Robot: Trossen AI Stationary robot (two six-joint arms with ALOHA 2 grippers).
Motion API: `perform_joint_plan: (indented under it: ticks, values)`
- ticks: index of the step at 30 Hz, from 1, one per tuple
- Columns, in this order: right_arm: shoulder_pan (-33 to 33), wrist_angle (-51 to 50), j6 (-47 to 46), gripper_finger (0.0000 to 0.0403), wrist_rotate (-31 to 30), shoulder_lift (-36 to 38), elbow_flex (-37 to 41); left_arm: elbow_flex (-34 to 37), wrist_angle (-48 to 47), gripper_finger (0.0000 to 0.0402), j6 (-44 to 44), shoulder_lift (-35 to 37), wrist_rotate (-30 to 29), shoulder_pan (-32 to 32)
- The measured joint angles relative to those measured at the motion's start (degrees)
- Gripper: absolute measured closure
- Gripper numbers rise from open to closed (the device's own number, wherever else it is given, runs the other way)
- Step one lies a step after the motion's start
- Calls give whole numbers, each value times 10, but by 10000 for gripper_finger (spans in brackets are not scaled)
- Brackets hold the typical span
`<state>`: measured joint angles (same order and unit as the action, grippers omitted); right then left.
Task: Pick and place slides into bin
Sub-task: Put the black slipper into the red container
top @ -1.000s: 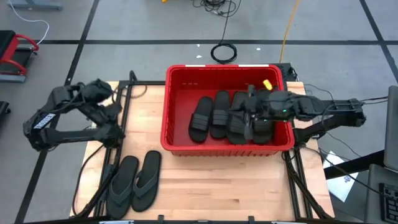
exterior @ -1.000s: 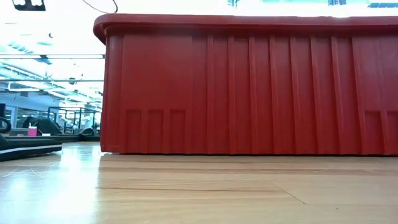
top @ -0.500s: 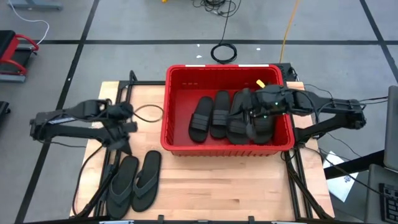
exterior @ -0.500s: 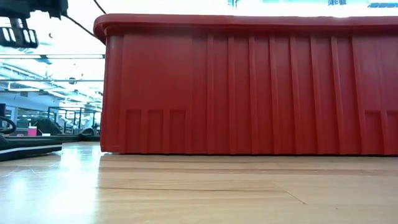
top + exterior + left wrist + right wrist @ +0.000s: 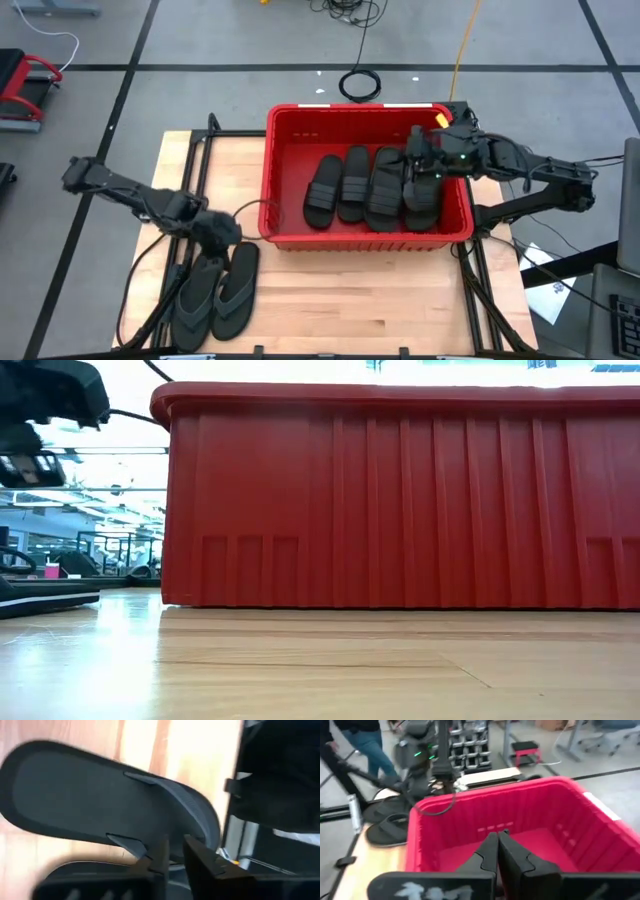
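The red bin [image 5: 285,225] stands at the table's middle, with several black strapped slides [image 5: 365,188] lying flat in it, side by side. Two dark grey flip-flops [image 5: 197,297] [image 5: 235,290] lie flat on the table near its near left corner. One fills the left wrist view [image 5: 100,805], and one shows in the low view [image 5: 45,598]. My left gripper [image 5: 215,232] hangs just above their far ends, fingers [image 5: 175,852] almost together and empty. My right gripper [image 5: 420,160] is shut and empty above the right part of the bin [image 5: 570,820].
Black frame rails [image 5: 195,170] and cables [image 5: 240,185] run along the table's left and right sides. A coiled cable [image 5: 360,84] lies on the floor beyond the bin. A person [image 5: 360,745] stands beyond the table's left side. Bare wood [image 5: 360,300] lies in front of the bin.
My left gripper has swung from the table's far left toward the near edge and down, to just above the flip-flops' far ends. My right gripper has shifted slightly toward the bin's far right corner.
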<state>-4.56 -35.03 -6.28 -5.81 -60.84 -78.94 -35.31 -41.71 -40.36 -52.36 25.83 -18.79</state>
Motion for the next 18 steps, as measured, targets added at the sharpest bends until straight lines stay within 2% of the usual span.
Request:
perform_joint_plan:
  ticks: [4, 8, 11, 13, 18]
  values:
    - [0, -4, 12, 393, -3, 16, 0, 0, 51, 296, -124, -40, -46, -64]
    - [0, -23, 14, 380, -2, 32, 0, 0, 196, 222, -259, -86, -32, -109]
    - [0, -45, 19, 373, -2, 42, 0, -1, 321, 172, -292, -126, -47, -145]
    - [0, -52, 24, 369, -2, 49, 0, -1, 319, 145, -306, -152, -72, -163]
    - [0, -74, 28, 361, -2, 62, 0, 1, 182, 96, -386, -207, -94, -174]
